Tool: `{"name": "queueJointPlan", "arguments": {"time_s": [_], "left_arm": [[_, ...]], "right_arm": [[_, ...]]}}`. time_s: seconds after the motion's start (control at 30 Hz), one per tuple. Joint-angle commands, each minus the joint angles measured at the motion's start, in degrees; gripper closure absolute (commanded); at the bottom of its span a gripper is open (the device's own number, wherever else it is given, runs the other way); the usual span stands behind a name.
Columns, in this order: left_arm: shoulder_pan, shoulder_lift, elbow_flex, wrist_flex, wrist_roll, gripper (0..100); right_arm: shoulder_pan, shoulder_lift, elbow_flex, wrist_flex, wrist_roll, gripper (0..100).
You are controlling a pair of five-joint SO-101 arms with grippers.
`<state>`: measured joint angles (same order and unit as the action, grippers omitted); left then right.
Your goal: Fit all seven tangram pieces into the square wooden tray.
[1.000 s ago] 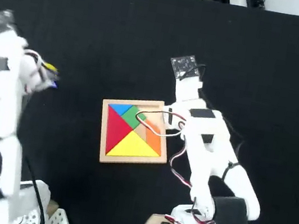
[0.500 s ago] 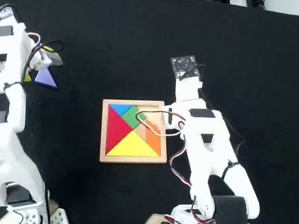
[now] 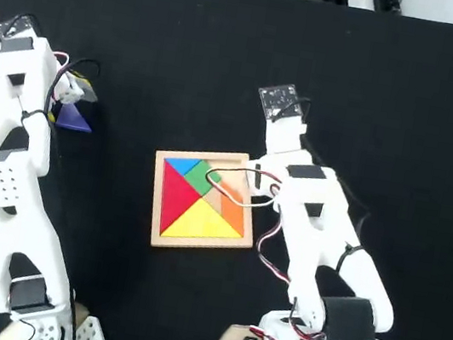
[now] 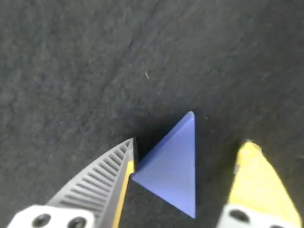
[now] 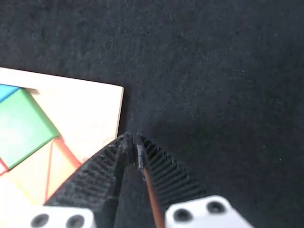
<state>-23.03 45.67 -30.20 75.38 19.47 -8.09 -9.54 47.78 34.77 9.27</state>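
I'm watching my left hand (image 4: 189, 144), lowered to the worktop, now hanging open astride the blue triangle (image 4: 173, 166), its grey finger (image 4: 109, 166) touching one corner and the yellow finger (image 4: 256, 175) standing just clear. The triangle is lying flat, well left of the square wooden tray (image 3: 198, 243). The tray is sitting unmoved with coloured pieces (image 3: 201, 222) inside, and my right hand (image 5: 133, 140) is staying pinched shut on nothing just beside its far right corner.
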Motion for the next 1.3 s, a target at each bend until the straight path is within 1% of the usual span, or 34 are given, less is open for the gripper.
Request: {"name": "queueJointPlan", "arguments": {"time_s": [0.0, 0.17, 0.3, 0.47, 0.67, 0.97, 1.1, 1.27], "left_arm": [[-0.75, -0.62, -4.79, 3.16, 0.44, 73], [-0.57, 0.00, -4.70, 6.24, 0.88, 73], [-0.66, 0.00, -4.70, 8.35, 4.75, 73], [-0.66, 0.09, -4.62, 8.35, 8.09, 73], [-0.57, 0.09, -4.70, 7.74, 11.16, 74], [-0.57, 0.18, -4.62, 6.59, 11.52, 74], [-0.57, 0.18, -4.26, 5.19, 13.80, 74], [-0.66, 0.18, -2.33, 2.64, 13.89, 74]], "right_arm": [[0.70, -0.13, -1.89, -1.05, -0.09, 98.7], [0.62, -0.13, -1.89, -1.05, -0.09, 98.7], [0.53, -0.13, -1.89, -1.05, -0.09, 98.7], [0.53, -0.13, -1.89, -1.05, -0.09, 98.7], [0.53, -0.13, -1.89, -1.05, -0.09, 98.7], [0.62, -0.13, -1.89, -1.05, -0.09, 98.7], [0.62, -0.04, -1.89, -1.05, -0.09, 98.7], [0.62, -0.04, -1.89, -1.05, -0.09, 98.7]]}}
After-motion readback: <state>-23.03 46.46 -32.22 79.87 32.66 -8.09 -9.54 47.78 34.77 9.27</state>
